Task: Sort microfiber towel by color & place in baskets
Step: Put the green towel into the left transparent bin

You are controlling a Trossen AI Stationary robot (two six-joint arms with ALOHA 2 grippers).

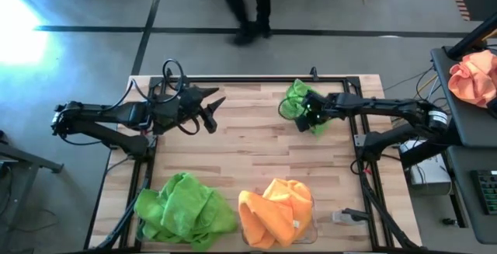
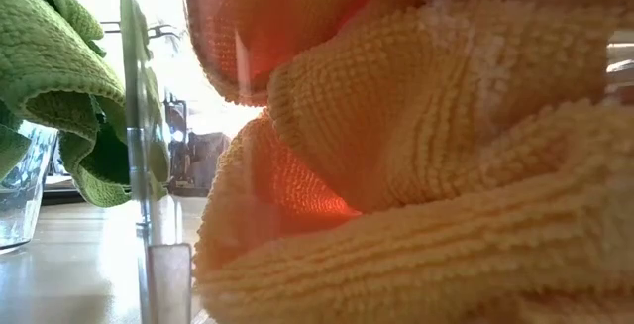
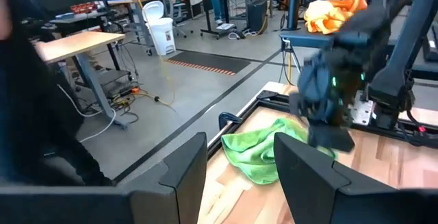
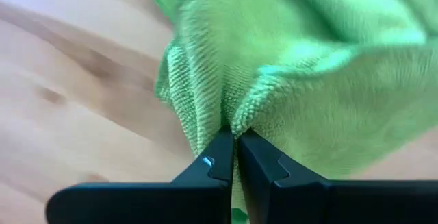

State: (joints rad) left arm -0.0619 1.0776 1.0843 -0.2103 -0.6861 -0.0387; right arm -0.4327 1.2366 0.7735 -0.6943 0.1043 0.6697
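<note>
A crumpled lime-green towel (image 1: 297,99) lies near the desk's (image 1: 248,149) far right edge, pinched by the closed right gripper (image 4: 235,142). The arm hides part of it. The left gripper (image 1: 213,110) waits, partly open, near the far left edge.

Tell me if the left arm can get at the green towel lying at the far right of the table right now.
Probably not cleanly. The right gripper is shut on that green towel, sitting right over it. The left gripper hangs open over bare wood with nothing between, but it would meet the right arm there.

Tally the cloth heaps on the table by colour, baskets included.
Green heaps: 2, one in the left basket, one pinched by the right gripper
Orange heaps: 1, in the right basket
Total: 3
</note>
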